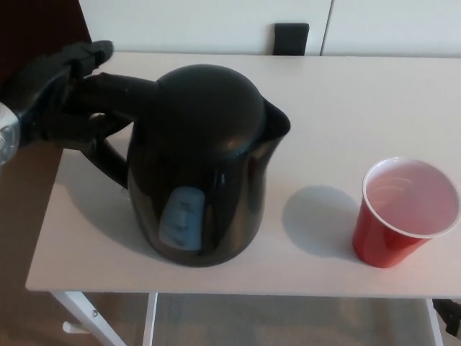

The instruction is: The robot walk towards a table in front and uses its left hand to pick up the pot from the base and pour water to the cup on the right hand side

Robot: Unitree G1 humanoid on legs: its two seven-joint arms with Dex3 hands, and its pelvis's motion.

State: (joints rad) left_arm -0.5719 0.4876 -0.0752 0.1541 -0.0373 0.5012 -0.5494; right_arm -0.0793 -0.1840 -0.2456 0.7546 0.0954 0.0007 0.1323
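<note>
The robot's left hand (54, 90) is open against the black kettle's (205, 169) handle on a white worktop (346, 108); a red cup (403, 213) stands well right.
</note>
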